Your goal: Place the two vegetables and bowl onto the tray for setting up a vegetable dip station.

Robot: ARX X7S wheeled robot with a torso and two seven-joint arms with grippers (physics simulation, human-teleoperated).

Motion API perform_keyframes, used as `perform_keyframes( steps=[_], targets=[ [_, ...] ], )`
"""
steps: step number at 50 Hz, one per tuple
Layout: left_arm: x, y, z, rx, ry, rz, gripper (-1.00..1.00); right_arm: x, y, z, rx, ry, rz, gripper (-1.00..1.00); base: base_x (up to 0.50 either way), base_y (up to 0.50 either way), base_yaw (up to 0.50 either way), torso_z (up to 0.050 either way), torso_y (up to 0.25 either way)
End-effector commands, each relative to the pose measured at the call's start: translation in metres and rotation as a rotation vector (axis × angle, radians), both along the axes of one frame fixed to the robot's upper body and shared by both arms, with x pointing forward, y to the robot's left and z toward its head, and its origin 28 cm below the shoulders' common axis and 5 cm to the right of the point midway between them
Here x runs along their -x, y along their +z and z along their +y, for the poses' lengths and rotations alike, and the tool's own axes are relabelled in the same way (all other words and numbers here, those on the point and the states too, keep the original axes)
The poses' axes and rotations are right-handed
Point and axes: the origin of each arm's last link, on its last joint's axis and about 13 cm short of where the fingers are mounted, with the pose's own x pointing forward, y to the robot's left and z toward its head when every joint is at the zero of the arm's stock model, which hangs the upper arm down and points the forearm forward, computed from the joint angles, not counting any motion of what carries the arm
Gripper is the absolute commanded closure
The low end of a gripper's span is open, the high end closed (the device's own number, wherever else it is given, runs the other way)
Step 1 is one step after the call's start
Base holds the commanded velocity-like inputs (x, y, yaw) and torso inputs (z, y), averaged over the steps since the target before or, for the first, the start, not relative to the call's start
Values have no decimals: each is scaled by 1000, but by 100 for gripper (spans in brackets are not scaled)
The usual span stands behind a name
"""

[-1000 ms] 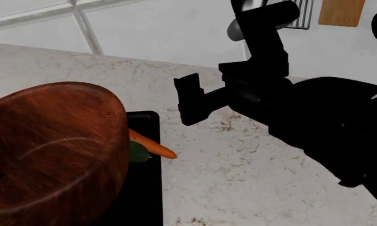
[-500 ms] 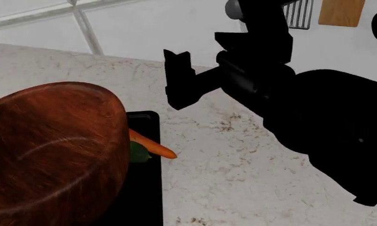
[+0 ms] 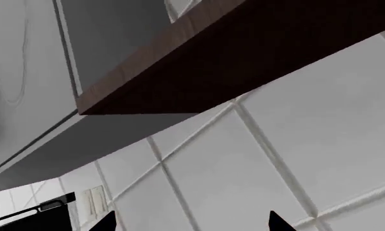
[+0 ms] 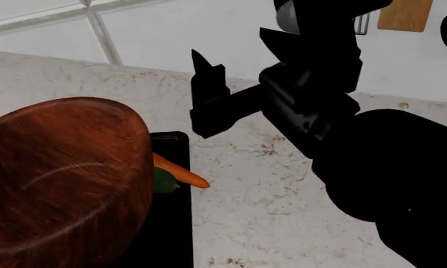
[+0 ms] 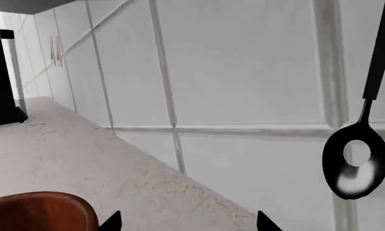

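Note:
The reddish-brown wooden bowl (image 4: 63,178) fills the left of the head view and covers most of the black tray (image 4: 171,223), of which only a right-hand strip shows. The orange carrot (image 4: 182,174) pokes out from under the bowl's edge, its tip past the tray's right rim. A bit of the green cucumber (image 4: 163,181) shows beside it. My right gripper (image 4: 201,70) hangs raised above the counter to the right of the bowl, open and empty, aimed at the wall; its wrist view catches the bowl's rim (image 5: 38,211). My left gripper (image 3: 192,226) is open, empty, facing wall tiles.
A speckled stone counter (image 4: 268,190) runs to the tiled back wall. On that wall hang a ladle (image 5: 356,168) and a wooden board (image 4: 404,14). A black appliance (image 5: 0,77) stands far along the counter. A dark-edged cabinet (image 3: 231,53) is overhead.
My right arm has lifted, carrying its gripper up and to the left and tipping it toward the wall. Bowl, carrot and cucumber have stayed put.

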Motion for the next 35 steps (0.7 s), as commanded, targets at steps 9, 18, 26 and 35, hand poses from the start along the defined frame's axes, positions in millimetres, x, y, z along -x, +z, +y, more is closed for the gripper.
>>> perform_keyframes(
  steps=[9,18,26,35],
  targets=[
    [18,4,-7,51,-74,-188,-100,31,2,1,31,-10,30,-100,0,0,0,0,0],
    [19,7,-8,75,-82,-224,-100,62,-7,0,-69,-18,-55,-100,0,0,0,0,0],
    [20,-24,-13,130,-93,-259,-100,85,-4,1,-120,-8,-156,-100,0,0,0,0,0],
    [20,-23,-14,154,-85,-290,-100,96,-7,4,-129,6,-191,-100,0,0,0,0,0]
  ],
)
